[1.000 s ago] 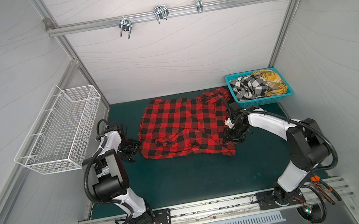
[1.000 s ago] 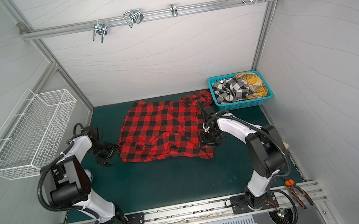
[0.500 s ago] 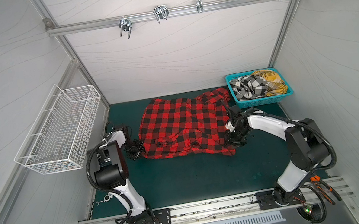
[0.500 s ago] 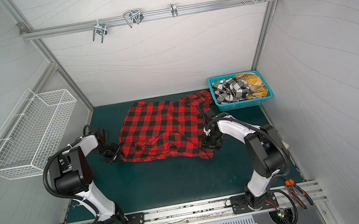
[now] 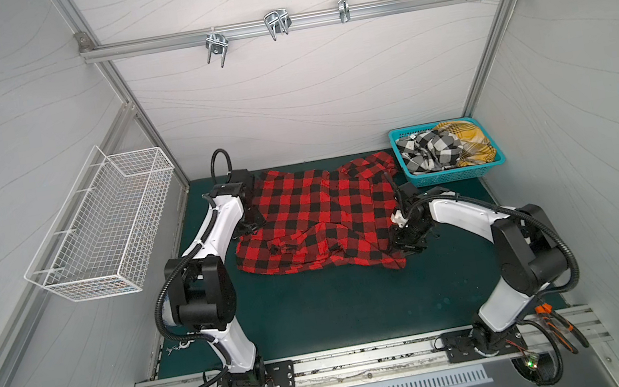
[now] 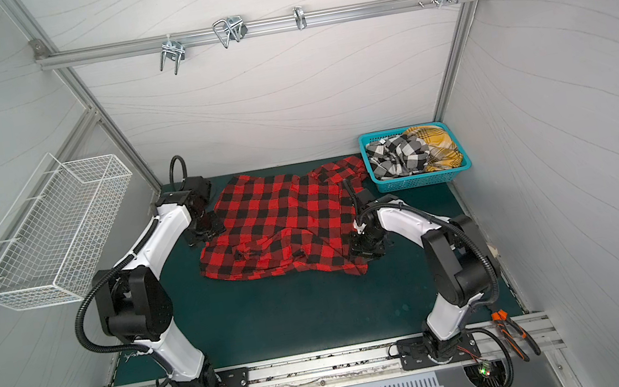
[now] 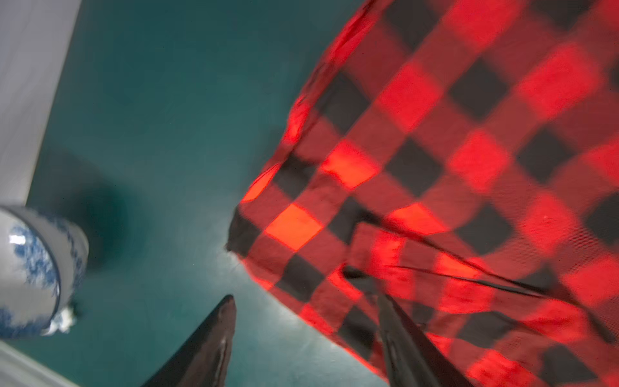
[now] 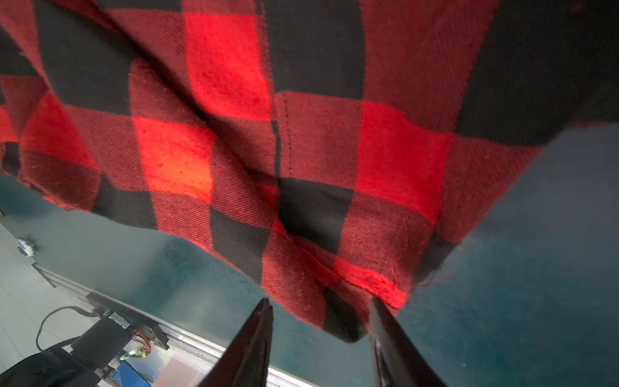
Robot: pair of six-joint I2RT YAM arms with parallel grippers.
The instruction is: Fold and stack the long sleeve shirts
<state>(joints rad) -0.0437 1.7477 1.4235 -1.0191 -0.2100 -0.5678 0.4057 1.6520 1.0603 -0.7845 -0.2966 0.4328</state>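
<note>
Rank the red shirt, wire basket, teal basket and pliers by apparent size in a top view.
1. Red shirt and wire basket: about alike; the wall-hung basket sits nearer the camera, so unranked.
2. Teal basket.
3. Pliers.

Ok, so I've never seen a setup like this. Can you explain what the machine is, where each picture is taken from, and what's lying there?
It is a robot with two white arms, a left arm and a right arm, bolted to a rail. Each arm ends in a two-fingered gripper.

Two pictures look down from above, side by side and almost alike. The other two come from cameras on the wrists, looking along the fingers.

On the green mat a red-and-black shirt lies spread out and rumpled. A teal basket in the far corner holds a black-and-white shirt and a yellow shirt.

The left gripper and right gripper sit at opposite edges of the red-and-black shirt. Both are open, and neither looks closed on it.
</note>
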